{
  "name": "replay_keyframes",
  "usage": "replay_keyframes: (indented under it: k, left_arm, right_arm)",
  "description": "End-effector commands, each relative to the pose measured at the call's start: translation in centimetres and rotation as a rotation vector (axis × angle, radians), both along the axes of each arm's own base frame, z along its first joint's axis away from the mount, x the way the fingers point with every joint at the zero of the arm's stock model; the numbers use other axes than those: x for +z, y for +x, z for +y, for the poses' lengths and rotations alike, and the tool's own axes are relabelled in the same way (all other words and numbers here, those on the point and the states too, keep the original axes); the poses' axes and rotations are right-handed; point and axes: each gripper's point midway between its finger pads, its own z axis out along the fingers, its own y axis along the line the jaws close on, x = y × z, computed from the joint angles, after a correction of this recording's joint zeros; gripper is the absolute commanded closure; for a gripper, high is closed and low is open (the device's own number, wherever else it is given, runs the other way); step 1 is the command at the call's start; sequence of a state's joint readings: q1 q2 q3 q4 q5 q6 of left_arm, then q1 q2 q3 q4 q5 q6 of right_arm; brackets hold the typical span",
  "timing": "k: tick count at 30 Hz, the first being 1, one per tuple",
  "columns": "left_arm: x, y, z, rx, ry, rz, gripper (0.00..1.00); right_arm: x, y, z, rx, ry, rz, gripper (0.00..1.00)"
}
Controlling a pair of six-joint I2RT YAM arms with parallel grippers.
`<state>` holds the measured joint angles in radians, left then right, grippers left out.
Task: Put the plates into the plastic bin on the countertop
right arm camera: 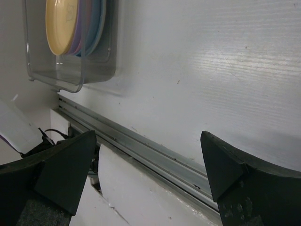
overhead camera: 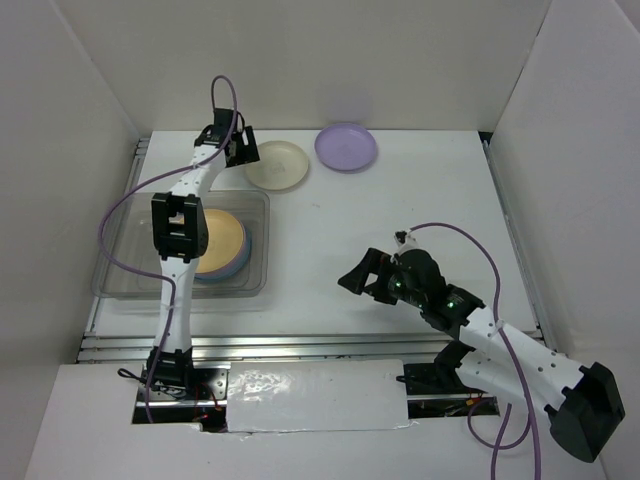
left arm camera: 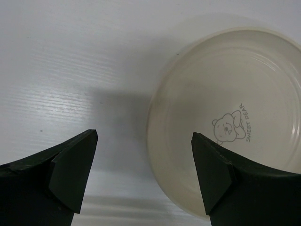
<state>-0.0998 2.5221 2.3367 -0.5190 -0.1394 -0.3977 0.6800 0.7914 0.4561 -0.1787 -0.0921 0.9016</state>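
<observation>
So the left gripper [overhead camera: 238, 148] is way out at the far side of the countertop [overhead camera: 400, 200], jaws spread wide with nothing between them, right at the left edge of the cream plate [overhead camera: 277, 165]. From the wrist cam, the plate's left rim sits between the two fingers, closer to the right one, and there's a little bear print [left arm camera: 230, 125] inside it. I can't tell if the fingers are touching it.

The lilac plate [overhead camera: 346, 146] sits just right of the cream one, not touching it.

The clear plastic bin [overhead camera: 130, 270] is on the left, with a stack in it: orange plate [overhead camera: 222, 240] on top, blue plate [overhead camera: 243, 264] at the bottom, and something purplish between.

The right gripper [overhead camera: 365, 275] hangs over bare countertop near the front right, jaws wide apart, holding nothing.
</observation>
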Motion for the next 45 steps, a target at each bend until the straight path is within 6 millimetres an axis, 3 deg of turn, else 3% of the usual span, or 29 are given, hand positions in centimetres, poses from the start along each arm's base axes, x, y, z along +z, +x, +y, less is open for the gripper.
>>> replay_keyframes:
  k: [1, 4, 5, 8, 15, 16, 21, 24, 26, 29, 32, 36, 40, 41, 43, 45]
  left_arm:
    - [0.5, 1.4, -1.0, -0.031, -0.023, -0.048, 0.08]
    - [-0.6, 1.3, -1.0, -0.038, -0.016, -0.030, 0.12]
    - [-1.0, 1.3, -1.0, -0.039, -0.014, -0.022, 0.20]
    - [-1.1, 1.2, -0.8, -0.029, -0.005, -0.020, 0.31]
    - [-1.9, 1.2, -1.4, -0.042, 0.025, -0.012, 0.41]
    - [-2.4, 1.1, -1.6, -0.044, 0.027, -0.004, 0.50]
    - [-3.0, 1.2, -1.6, -0.037, 0.030, 0.001, 0.65]
    - [-3.2, 1.0, -1.2, -0.014, 0.023, 0.006, 0.87]
    - [-2.3, 1.2, -1.0, 0.000, 0.001, -0.015, 0.99]
    - [0.1, 1.4, -0.5, 0.026, -0.037, -0.060, 1.00]
    - [4.0, 1.7, -0.2, 0.044, -0.075, -0.140, 1.00]
    - [11.4, 1.8, -1.5, -0.016, -0.157, -0.284, 1.00]
    - [18.8, 1.4, -0.9, -0.026, -0.218, -0.414, 1.00]
    - [21.1, 0.9, -0.8, -0.030, -0.233, -0.451, 1.00]
    - [22.9, 0.1, -0.3, -0.022, -0.256, -0.459, 1.00]
    - [24.9, -2.1, 0.7, 0.030, -0.263, -0.431, 1.00]
  right_arm:
    - [1.4, 0.5, 0.3, -0.015, 0.028, -0.044, 0.00]
    - [1.8, 0.3, 0.2, -0.018, 0.029, -0.053, 0.00]
    - [2.2, 0.3, 0.2, -0.021, 0.036, -0.063, 0.00]
    - [2.7, 0.3, -0.1, -0.027, 0.039, -0.079, 0.00]
    - [3.2, 0.2, -0.7, -0.039, 0.035, -0.095, 0.00]
    - [3.4, 0.2, -0.7, -0.041, 0.039, -0.099, 0.00]
    - [3.5, 0.3, -1.1, -0.049, 0.036, -0.108, 0.00]
    - [3.6, 0.4, -1.3, -0.054, 0.037, -0.113, 0.00]
    - [3.8, 0.5, -1.5, -0.058, 0.036, -0.120, 0.00]
    - [4.0, 0.8, -1.9, -0.069, 0.026, -0.127, 0.00]
    - [3.9, 1.1, -2.0, -0.069, 0.019, -0.125, 0.00]
    - [3.6, 1.3, -2.0, -0.064, 0.017, -0.117, 0.00]
    - [3.5, 1.1, -2.2, -0.066, 0.018, -0.115, 0.00]
    - [3.6, 1.1, -2.2, -0.070, 0.020, -0.119, 0.00]
    - [3.6, 1.1, -2.4, -0.077, 0.018, -0.119, 0.00]
    - [3.8, 1.3, -2.6, -0.082, 0.016, -0.127, 0.00]
